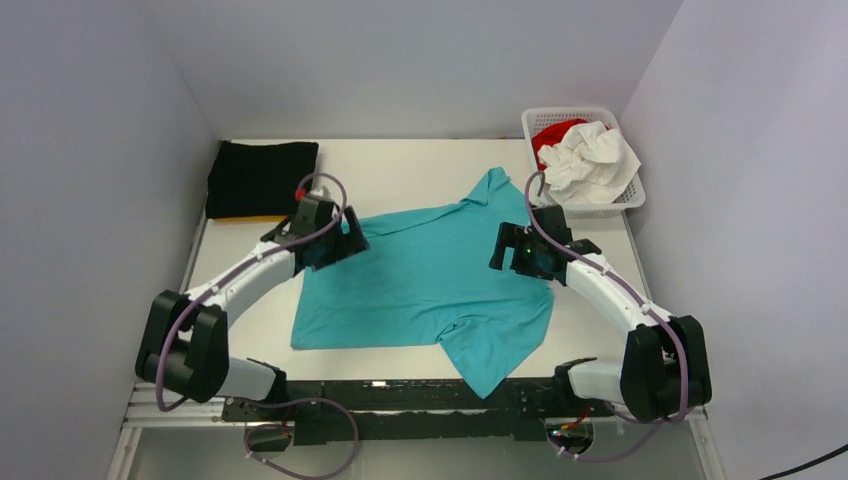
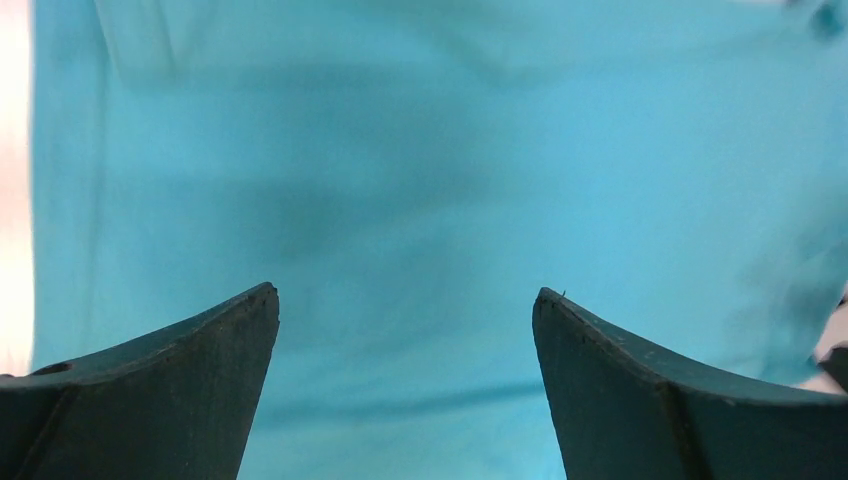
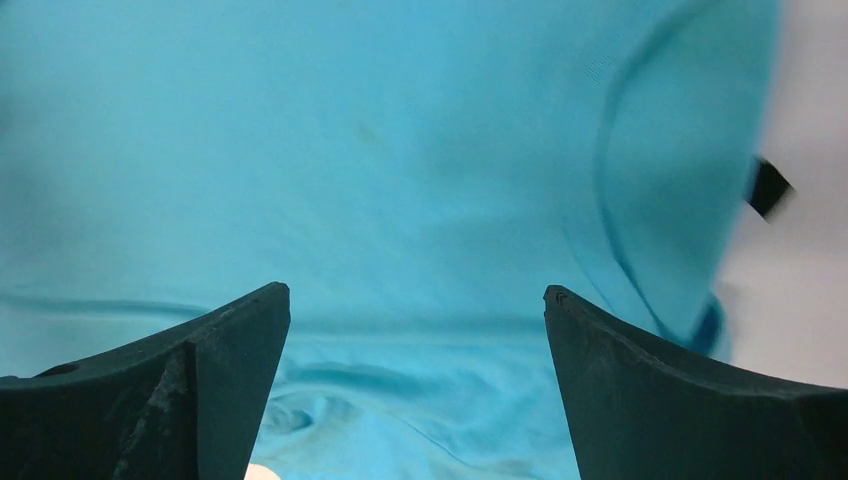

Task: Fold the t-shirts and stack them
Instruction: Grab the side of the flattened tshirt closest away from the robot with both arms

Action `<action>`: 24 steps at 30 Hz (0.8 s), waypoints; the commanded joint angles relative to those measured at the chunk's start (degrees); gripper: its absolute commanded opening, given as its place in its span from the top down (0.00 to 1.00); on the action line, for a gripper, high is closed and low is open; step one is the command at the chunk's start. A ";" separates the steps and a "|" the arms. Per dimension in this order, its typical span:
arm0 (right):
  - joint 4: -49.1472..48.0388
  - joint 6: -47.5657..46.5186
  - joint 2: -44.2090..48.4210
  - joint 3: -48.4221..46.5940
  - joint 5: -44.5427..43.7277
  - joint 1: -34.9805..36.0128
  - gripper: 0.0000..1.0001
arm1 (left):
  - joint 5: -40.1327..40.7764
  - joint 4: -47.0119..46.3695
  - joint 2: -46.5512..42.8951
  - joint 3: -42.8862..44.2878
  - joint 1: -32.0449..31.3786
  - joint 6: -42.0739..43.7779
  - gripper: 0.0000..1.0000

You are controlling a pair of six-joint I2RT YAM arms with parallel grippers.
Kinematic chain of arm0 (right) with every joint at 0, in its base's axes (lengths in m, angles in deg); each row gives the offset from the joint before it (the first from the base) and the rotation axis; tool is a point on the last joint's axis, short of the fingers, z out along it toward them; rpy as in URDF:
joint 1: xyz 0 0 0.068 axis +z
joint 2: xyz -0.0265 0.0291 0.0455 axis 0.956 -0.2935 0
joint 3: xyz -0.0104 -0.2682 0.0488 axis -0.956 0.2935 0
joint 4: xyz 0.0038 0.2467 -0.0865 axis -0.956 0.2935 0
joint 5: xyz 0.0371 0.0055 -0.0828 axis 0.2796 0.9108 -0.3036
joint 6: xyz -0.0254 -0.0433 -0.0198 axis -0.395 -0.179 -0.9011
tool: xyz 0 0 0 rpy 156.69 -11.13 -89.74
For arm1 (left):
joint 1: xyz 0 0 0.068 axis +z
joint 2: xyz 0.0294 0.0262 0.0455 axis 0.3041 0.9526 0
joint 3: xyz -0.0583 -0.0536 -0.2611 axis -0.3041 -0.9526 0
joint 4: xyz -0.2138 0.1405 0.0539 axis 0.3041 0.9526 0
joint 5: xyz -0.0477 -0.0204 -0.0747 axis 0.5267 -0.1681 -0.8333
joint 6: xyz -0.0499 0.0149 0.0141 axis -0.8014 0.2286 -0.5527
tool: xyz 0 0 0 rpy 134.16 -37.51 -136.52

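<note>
Nearest my bases, the near sleeve (image 1: 497,350) of the turquoise shirt (image 1: 420,285) ran down toward 6 o'clock, past the table's near edge. The shirt itself lay flat in the middle of the table (image 1: 420,165). Its long axis ran from 9 to 3 o'clock, with the hem at 9 and the neck at 3.

My left gripper (image 2: 405,293) hung just over the far corner of the hem with its jaws spread wide and nothing between them. The cloth stretched away from it toward 3 o'clock. My right gripper (image 3: 417,290) was likewise released and empty. It was poised over the neck end, with the collar's dark label (image 3: 768,187) just off toward its 2 o'clock.

Each arm therefore had its own end of the shirt, the left nearer the hem and the right nearer the neck. I judged that any fold would turn on that split.

Further out, the far sleeve (image 1: 488,185) pointed to 12 o'clock. At 10 o'clock, well apart from the shirt, lay a folded black shirt (image 1: 262,175) on top of an orange-yellow one (image 1: 245,217). At 2 o'clock a basket (image 1: 628,200) held a crumpled white shirt (image 1: 592,160) and a red shirt (image 1: 552,135) waiting their turn.
</note>
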 commanded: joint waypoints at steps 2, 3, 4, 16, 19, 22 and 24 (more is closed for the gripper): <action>-13.32 -1.60 -3.34 -2.46 5.44 5.06 0.00 | 5.72 -8.66 8.41 10.70 3.28 4.07 0.01; -15.39 -0.83 -4.72 -2.33 6.82 5.48 0.00 | 4.66 -8.87 10.44 12.17 3.87 4.59 0.01; -17.35 0.10 -6.22 -2.03 7.72 5.82 0.00 | 4.21 -8.77 12.50 13.43 4.16 4.89 0.01; -20.66 1.47 -17.65 -1.50 5.78 6.65 0.00 | 1.46 -14.32 23.63 16.39 4.28 5.44 0.01; -20.23 0.96 -18.37 -0.28 5.35 6.69 0.00 | 2.10 -13.91 26.32 17.81 4.30 5.23 0.01; -19.30 0.35 -19.13 0.20 4.08 6.67 0.00 | 1.96 -13.17 27.95 19.47 4.29 5.36 0.01; -18.76 -0.04 -19.67 0.13 3.96 6.65 0.00 | 2.59 -12.94 28.32 19.92 4.25 5.16 0.01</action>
